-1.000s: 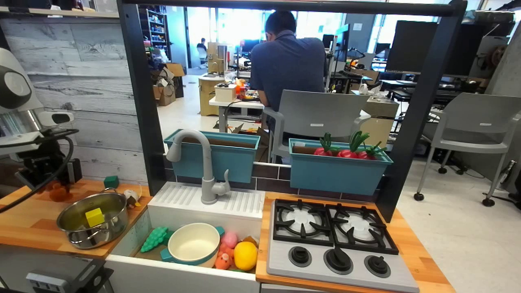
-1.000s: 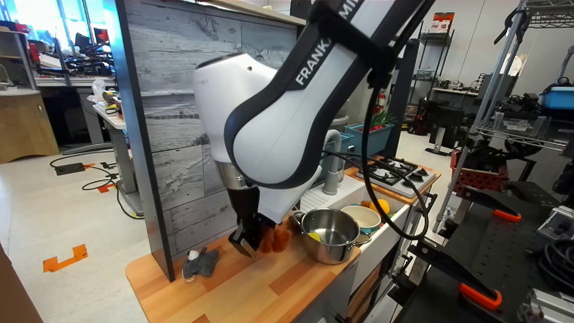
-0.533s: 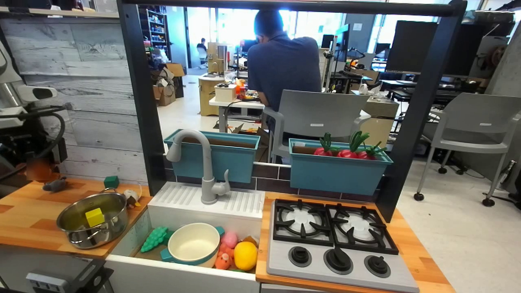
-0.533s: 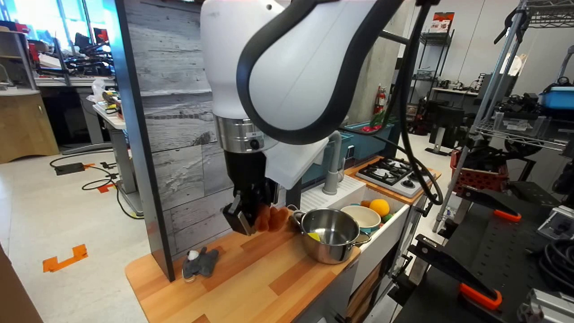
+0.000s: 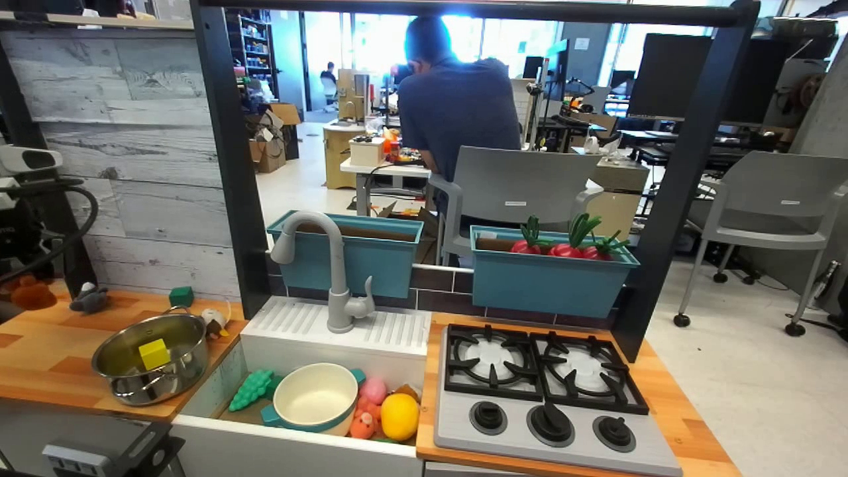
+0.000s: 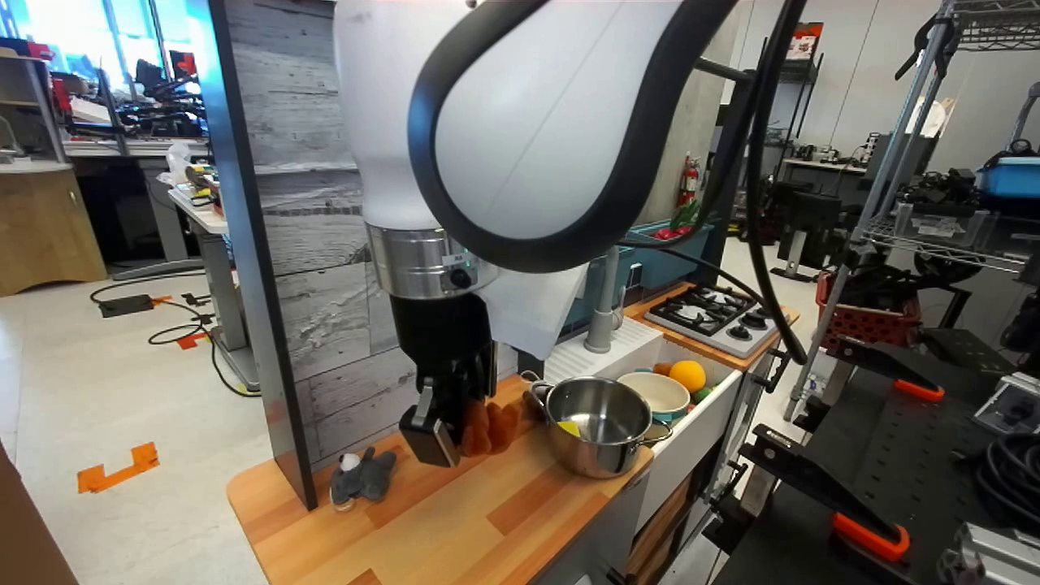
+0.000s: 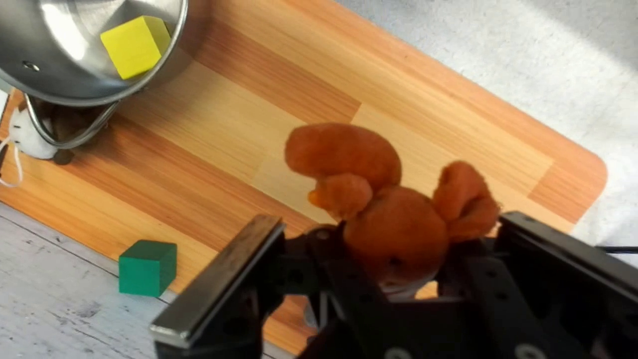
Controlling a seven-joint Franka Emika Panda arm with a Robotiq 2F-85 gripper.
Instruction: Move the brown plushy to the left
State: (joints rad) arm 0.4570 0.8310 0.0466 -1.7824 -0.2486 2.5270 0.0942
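Observation:
The brown plushy (image 7: pixel 396 224) is orange-brown, with rounded ears and a small snout. It sits between the fingers of my gripper (image 7: pixel 391 242) in the wrist view, and the gripper is shut on it. In an exterior view the plushy (image 6: pixel 490 426) hangs at the black gripper (image 6: pixel 455 435), low over the wooden counter (image 6: pixel 455 520), between the grey plushy and the pot. It does not touch the wood. In an exterior view the plushy (image 5: pixel 30 293) shows at the far left edge, and the gripper is mostly out of frame.
A steel pot (image 6: pixel 597 455) with a yellow block (image 7: pixel 134 47) stands near the sink. A grey plushy (image 6: pixel 363 475) lies by the dark post. A green block (image 7: pixel 148 267) is against the wooden wall. A white toy (image 7: pixel 30 132) lies beside the pot handle.
The arm lifted the brown plushy. In an exterior view it moved left, away from the pot, uncovering the grey plushy. The other objects stayed put.

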